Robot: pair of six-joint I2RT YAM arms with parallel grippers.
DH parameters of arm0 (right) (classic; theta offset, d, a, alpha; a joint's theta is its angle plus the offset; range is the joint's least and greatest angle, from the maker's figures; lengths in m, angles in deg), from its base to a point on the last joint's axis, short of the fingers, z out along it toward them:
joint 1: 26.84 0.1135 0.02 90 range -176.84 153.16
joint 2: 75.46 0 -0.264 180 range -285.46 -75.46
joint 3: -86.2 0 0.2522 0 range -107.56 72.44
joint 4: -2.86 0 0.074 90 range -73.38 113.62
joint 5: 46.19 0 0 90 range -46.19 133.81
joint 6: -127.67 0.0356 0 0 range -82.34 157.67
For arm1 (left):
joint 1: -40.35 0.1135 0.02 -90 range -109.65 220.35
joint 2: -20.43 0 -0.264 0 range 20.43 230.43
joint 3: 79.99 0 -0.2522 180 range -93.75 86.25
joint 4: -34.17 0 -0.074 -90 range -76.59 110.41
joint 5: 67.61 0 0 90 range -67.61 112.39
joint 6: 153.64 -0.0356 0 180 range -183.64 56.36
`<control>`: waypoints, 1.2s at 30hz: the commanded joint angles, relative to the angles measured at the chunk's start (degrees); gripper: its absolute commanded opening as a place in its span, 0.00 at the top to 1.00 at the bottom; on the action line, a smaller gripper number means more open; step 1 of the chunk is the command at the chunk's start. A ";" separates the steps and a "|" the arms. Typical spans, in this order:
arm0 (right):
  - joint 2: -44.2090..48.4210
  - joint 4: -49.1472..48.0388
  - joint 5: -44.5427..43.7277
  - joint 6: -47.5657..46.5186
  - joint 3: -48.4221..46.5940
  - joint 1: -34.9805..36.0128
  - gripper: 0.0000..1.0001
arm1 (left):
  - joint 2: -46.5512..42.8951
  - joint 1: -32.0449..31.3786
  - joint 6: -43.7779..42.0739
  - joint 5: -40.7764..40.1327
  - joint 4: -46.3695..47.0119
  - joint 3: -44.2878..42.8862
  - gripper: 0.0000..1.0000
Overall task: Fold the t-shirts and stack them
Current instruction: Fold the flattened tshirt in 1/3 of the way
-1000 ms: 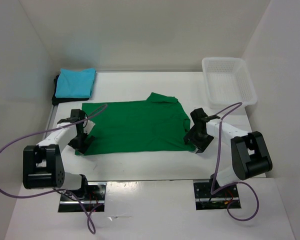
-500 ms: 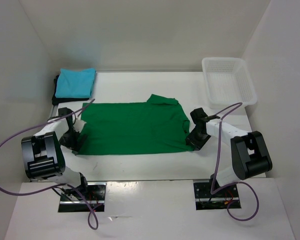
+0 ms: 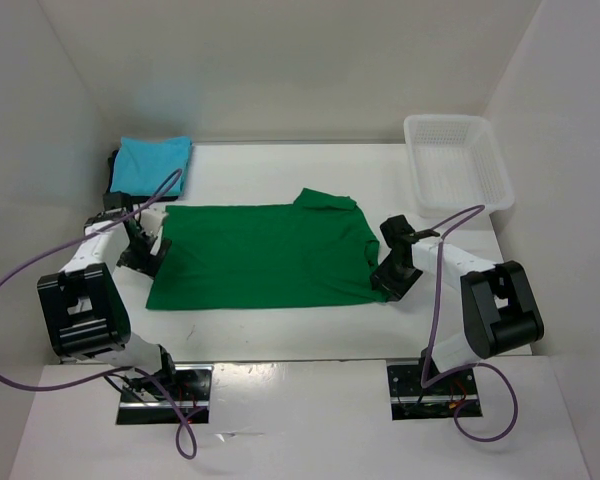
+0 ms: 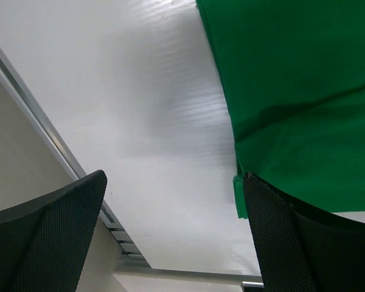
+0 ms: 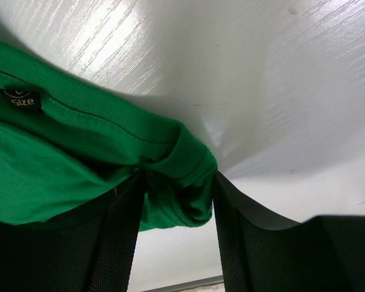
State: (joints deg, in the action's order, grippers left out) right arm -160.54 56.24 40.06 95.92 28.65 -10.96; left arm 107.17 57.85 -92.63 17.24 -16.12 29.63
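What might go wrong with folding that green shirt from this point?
The right gripper pinches only a small bunched bit of the green t-shirt at its edge, so the cloth may slip out when lifted. The left gripper is open beside the opposite edge, holding nothing; a one-sided pull would likely drag or skew the shirt. The left arm's cable hangs near the folded turquoise t-shirt and might brush it.

You have bright, even overhead light, with streaky glare on the surface in both wrist views. The near fingers look dark and blurred. The green shirt casts a soft shadow.
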 commanded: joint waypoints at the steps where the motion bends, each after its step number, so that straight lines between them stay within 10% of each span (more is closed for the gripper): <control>1: -2.72 0.11 -3.90 0.36 1.16 -0.06 0.46 | 0.89 0.26 -1.07 2.34 -2.40 -0.68 0.01; 17: -3.25 0.11 -3.90 0.36 0.64 -0.06 0.45 | 0.00 -1.93 1.14 6.82 -8.99 -6.15 0.01; 36: -3.25 0.64 -4.43 0.89 0.64 -0.06 0.45 | 10.47 -2.38 5.97 -2.51 3.84 -3.40 0.01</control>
State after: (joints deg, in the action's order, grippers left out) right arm -161.19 56.70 40.04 96.36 28.03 -10.96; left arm 116.83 55.01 -88.65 13.72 -14.77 28.19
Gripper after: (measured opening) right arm 0.547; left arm 0.992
